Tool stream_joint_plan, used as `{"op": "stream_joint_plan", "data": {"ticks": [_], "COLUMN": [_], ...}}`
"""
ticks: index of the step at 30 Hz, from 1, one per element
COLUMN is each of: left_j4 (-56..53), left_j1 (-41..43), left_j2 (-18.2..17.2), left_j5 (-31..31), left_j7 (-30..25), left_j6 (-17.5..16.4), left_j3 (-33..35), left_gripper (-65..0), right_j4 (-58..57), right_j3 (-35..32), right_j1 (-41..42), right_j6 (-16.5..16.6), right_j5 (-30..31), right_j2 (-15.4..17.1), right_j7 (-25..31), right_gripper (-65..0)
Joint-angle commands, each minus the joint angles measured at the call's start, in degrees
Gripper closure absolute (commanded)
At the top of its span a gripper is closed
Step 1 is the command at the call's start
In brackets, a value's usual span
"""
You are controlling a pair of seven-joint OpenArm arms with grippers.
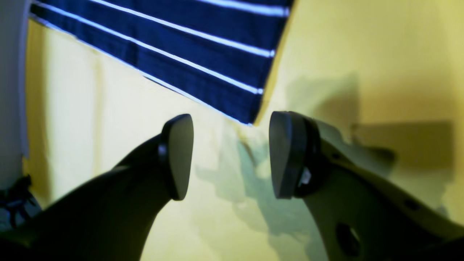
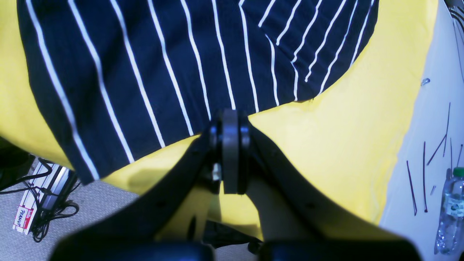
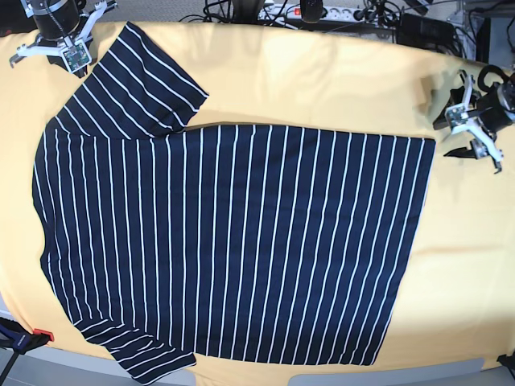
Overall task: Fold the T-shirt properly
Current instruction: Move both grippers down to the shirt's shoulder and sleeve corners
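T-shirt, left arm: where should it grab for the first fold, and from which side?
Probably the hem corner nearest the left gripper, whose jaws stand open just off it. The T-shirt lies flat on the yellow cloth, and that corner is a free edge. Come in low from the cloth side, sliding one jaw under the hem, since the flat middle offers nothing to pinch.

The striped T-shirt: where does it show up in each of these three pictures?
Left wrist: only a corner of the T-shirt, top centre, beyond the open left gripper.
Right wrist: it fills the upper part, above the shut right gripper.
Base: spread flat across the middle.
Shared landmark: the yellow cloth beneath it.
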Motion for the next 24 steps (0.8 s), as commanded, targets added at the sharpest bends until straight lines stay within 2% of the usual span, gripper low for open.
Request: {"op": "stream_joint_plan", "data": {"ticks": [1,4,8,12,16,17,18,21,22,24], "left_j4": [0.00,-1.46,-4.07,-7.02,-8.11,-8.11,-8.09,-8.02,-7.91,-7.54], "left_j1": [-2.34,-8.24,-15.80,-22.84,-28.39,-29.35,-30.12,-31.52,-31.80,-31.80], "left_j2": [-1.57,-1.53,-1.25,-1.20,-0.39,-0.04,0.28,1.09,1.14,1.11], "left_j5": [0.26,4.28,9.07,10.95,10.95,10.93,10.91,10.12,9.57,9.42], "left_j7": [-1.18,-2.43,-2.38,-2.38,-2.34,-2.34,-2.34,-2.32,-2.16,-1.22], "left_j6": [0.79,1.07,4.94,5.97,7.19,7.17,6.99,6.78,7.02,7.89], "left_j3": [1.64,9.18,18.67,26.82,31.61,32.02,32.26,32.28,32.28,32.28], "left_gripper": [-34.3,-34.3,-34.3,-34.3,-34.2,-33.4,-29.6,-4.6,0.0,0.0], "right_j4": [0.81,0.81,0.81,0.81,0.81,0.81,0.81,0.81,0.81,0.81], "right_j3": [0.42,0.42,0.42,0.42,0.42,0.42,0.42,0.42,0.42,0.42], "right_j1": [-0.66,-0.66,-0.66,-0.68,-0.68,-0.66,-0.66,-0.70,-0.85,-0.98], "right_j6": [-0.39,-0.39,-0.28,4.00,7.43,8.22,8.98,11.82,12.83,14.97], "right_j5": [-0.22,-0.24,-0.22,-0.24,-0.22,-0.22,-0.22,-0.22,-0.20,1.40], "right_j2": [0.44,0.44,0.33,0.28,0.31,0.28,0.28,0.28,0.31,0.31], "right_j7": [1.09,1.07,1.09,1.07,1.11,1.14,1.14,1.11,1.11,1.31], "right_gripper": [0.0,0.0,0.0,0.0,0.0,0.0,-1.1,-23.6,-30.8,-39.5]}}
